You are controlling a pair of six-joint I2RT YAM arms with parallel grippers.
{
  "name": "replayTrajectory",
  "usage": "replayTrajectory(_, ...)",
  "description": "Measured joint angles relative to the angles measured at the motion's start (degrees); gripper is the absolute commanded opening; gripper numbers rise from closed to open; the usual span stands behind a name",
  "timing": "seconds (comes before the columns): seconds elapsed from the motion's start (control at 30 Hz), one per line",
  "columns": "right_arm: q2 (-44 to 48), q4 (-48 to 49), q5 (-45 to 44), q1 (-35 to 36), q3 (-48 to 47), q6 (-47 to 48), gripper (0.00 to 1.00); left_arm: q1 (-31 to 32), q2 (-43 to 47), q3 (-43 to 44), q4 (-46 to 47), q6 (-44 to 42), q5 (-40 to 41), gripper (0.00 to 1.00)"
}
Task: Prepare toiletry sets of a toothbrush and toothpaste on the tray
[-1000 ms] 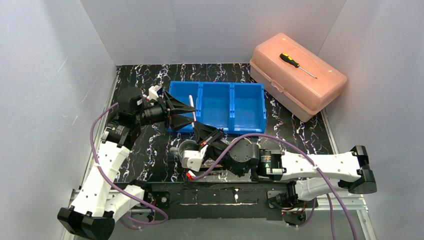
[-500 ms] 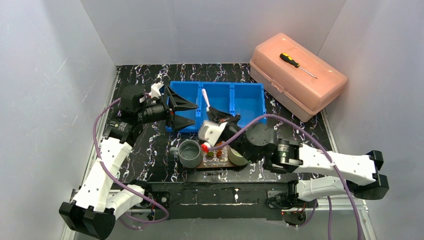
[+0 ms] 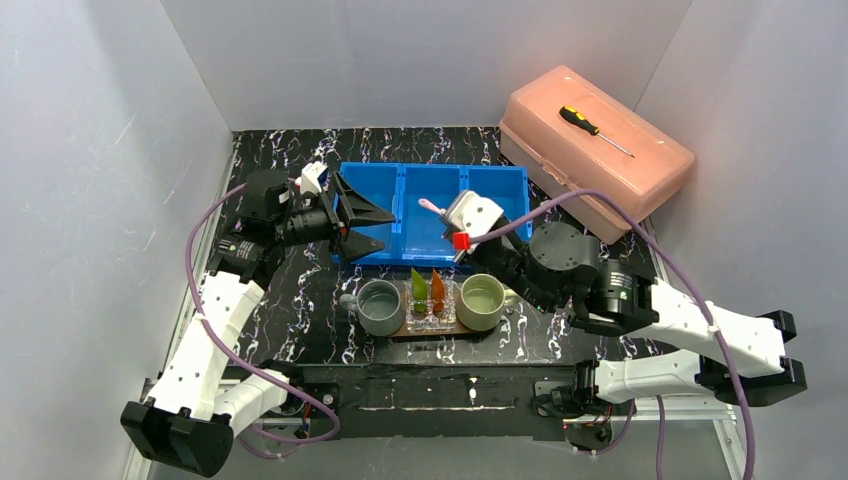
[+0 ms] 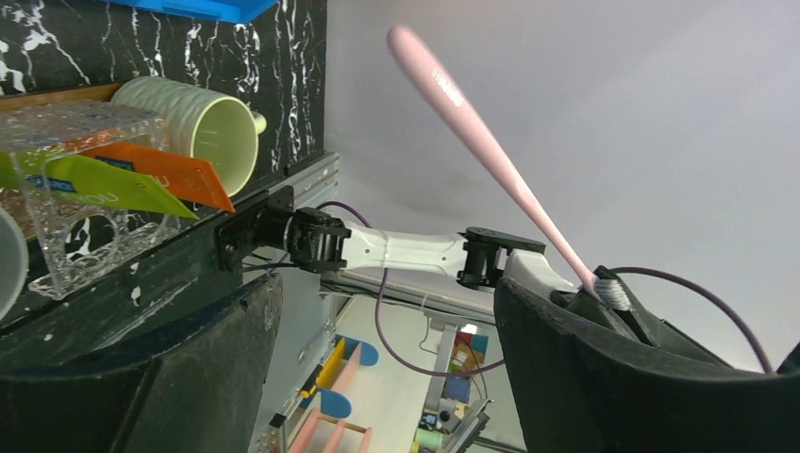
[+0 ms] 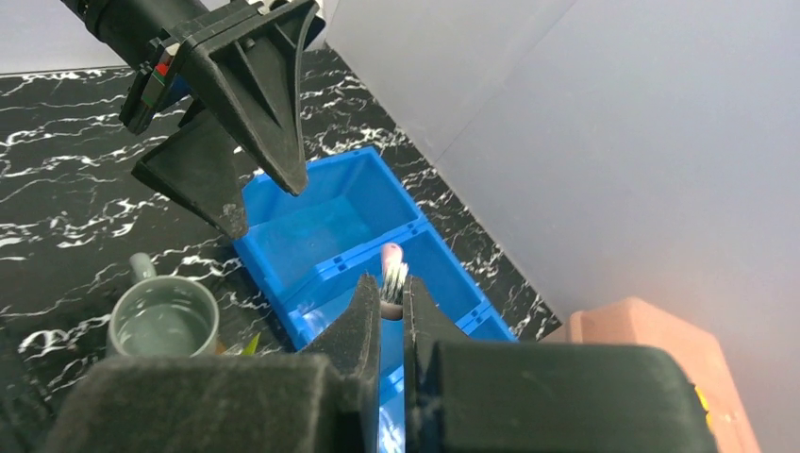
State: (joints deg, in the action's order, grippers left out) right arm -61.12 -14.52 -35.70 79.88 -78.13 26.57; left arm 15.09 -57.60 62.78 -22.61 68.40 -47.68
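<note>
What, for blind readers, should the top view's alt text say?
The right gripper holds a pink toothbrush above a blue three-compartment bin, facing the open left gripper. A grey mug and pale green mug flank two tubes on a brown wooden tray.

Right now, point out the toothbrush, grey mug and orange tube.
toothbrush (image 4: 481, 142): left wrist view, mid-handle.
grey mug (image 3: 380, 325): top external view, near wall.
orange tube (image 4: 177, 172): left wrist view, middle.
</note>
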Motion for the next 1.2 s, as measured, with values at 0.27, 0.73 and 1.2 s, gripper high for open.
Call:
replayTrajectory(0.27,-1.51,-14.73,-0.37,0.0,-12.85,-14.34,0.01,-1.64,-0.11,1.64,-6.21,-7.89,0.28,0.81)
replayTrajectory(0.73,-4.61,-38.97,3.58,-0.02,-24.11,-38.36,0.01,-2.99,-0.81,2.43,-16.02,-22.4,0.33,0.85)
replayTrajectory(1.2,-5.27,-46.86,7.19,-0.04,-18.88,-50.38,0.01,-3.04,0.09,2.4,-22.56,-33.94,5.14,0.97)
